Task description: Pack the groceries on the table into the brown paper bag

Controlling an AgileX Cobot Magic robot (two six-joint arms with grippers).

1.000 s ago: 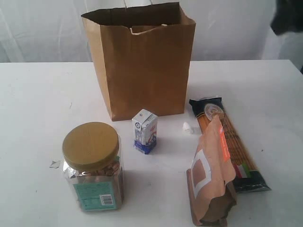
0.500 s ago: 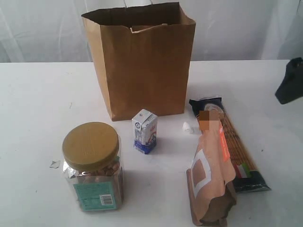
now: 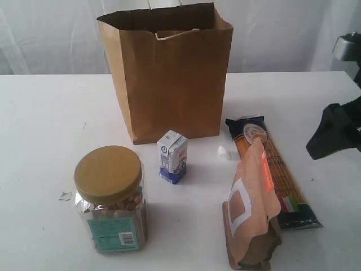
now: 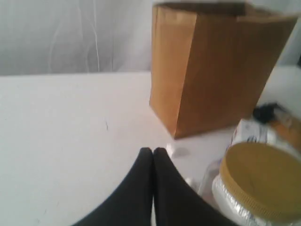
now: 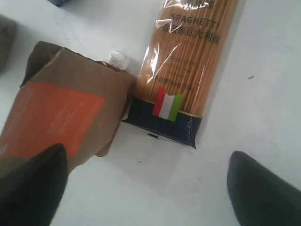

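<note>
The surface (image 3: 45,113) carries everything, and the brown paper bag (image 3: 169,79) stands upright with its top open at the far middle. The tan-lidded jar (image 3: 110,197) stands front left, close beside your left jaws, which are pressed together on nothing.

Your next move depends on the right side. The spaghetti pack (image 3: 282,169) lies flat, its long axis running from near the bag's right corner toward the near edge. The pouch (image 3: 251,209) overlaps its left side, touching it. Your right arm (image 3: 337,131) hangs just right of both, so it looks the better placed arm for them. Its jaws stand wide apart and empty, set across the pack's long axis. The pack's flag-marked end and the pouch both lie outside the gap, so I'd decide which of the two you mean before closing.

The small carton (image 3: 172,157) stands alone before the bag.
</note>
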